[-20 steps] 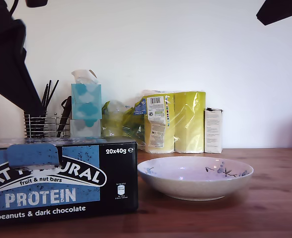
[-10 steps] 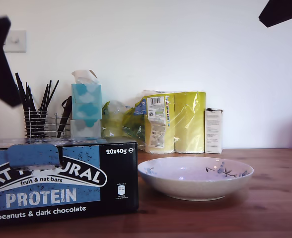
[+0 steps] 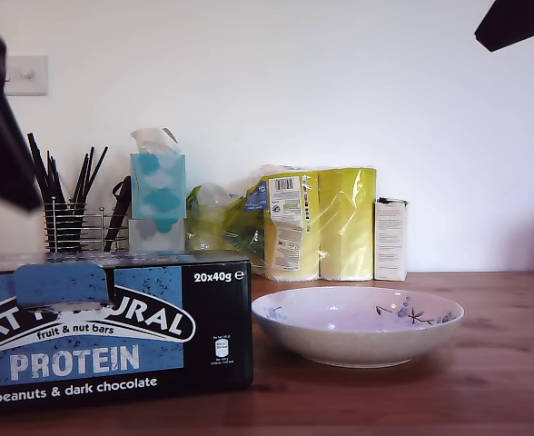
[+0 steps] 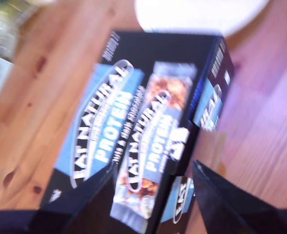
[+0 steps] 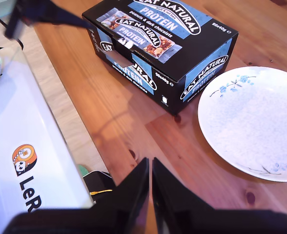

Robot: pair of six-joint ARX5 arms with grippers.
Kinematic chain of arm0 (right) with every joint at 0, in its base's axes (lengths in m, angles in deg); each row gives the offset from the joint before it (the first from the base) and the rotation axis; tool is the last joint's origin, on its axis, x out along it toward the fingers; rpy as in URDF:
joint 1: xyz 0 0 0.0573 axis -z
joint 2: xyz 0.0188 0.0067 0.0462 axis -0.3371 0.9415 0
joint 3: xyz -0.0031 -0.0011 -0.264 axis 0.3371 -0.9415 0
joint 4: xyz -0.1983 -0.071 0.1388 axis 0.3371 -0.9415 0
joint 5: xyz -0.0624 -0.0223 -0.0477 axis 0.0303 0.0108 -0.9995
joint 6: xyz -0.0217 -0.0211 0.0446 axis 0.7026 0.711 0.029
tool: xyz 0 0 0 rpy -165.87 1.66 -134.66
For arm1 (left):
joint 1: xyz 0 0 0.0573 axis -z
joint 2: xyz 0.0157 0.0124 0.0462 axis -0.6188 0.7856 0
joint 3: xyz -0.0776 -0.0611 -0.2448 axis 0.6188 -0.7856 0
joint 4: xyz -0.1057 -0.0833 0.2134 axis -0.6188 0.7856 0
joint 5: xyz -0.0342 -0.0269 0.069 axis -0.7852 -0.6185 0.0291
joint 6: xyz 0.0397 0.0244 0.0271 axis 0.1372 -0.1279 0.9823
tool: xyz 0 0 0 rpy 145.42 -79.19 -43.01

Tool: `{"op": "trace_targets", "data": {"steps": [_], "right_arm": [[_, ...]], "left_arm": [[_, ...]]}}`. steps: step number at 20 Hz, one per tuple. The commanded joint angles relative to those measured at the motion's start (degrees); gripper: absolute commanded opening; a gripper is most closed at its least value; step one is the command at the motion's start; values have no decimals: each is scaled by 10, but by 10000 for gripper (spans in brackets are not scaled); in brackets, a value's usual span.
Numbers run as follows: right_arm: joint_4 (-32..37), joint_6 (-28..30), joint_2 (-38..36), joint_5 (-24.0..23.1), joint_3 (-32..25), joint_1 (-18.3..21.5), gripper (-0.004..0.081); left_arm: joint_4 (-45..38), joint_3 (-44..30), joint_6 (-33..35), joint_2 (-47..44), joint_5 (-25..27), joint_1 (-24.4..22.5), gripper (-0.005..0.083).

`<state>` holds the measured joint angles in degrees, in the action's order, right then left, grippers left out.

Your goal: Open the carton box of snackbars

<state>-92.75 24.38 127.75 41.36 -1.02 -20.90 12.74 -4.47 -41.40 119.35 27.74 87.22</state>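
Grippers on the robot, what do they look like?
My first gripper has two flat black fingers, wedge-shaped with pointed tips. My second gripper looks the same: black, smooth, tapering to points. No cables or markings show on either. The arms are plain black shapes in the exterior view.

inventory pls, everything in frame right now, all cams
carton box: 1, black with blue panel, closed, on the table at the exterior view's left
bowl: 1, white with blue flowers, just beside the box
tissue box: 1, blue and white, behind
utensil rack: 1, wire, dark utensils
yellow packs: plastic-wrapped, by the wall
small white box: 1, beside the packs
table: wooden
my first gripper: dark, open, above the carton
my second gripper: dark, shut, over bare table
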Motion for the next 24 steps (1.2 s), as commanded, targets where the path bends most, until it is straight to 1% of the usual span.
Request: {"op": "trace_targets", "data": {"steps": [1,3,7,13,20,24], "right_arm": [[1,5,0,1,2,-2,-13],[2,6,0,2,2,-2,-13],[2,8,0,3,2,-3,-13],[2,8,0,3,2,-3,-13],[2,8,-1,8,2,-3,-13],[2,8,-1,9,2,-3,-13]], "left_arm": [[-30,-9,13,-2,6,1,429],[-46,-12,29,0,2,-5,430],[-79,-12,50,36,-31,-29,430],[-113,-12,59,104,-52,-33,430],[-140,-12,66,151,-49,-51,430],[-156,-12,75,169,-19,-54,429]]}}
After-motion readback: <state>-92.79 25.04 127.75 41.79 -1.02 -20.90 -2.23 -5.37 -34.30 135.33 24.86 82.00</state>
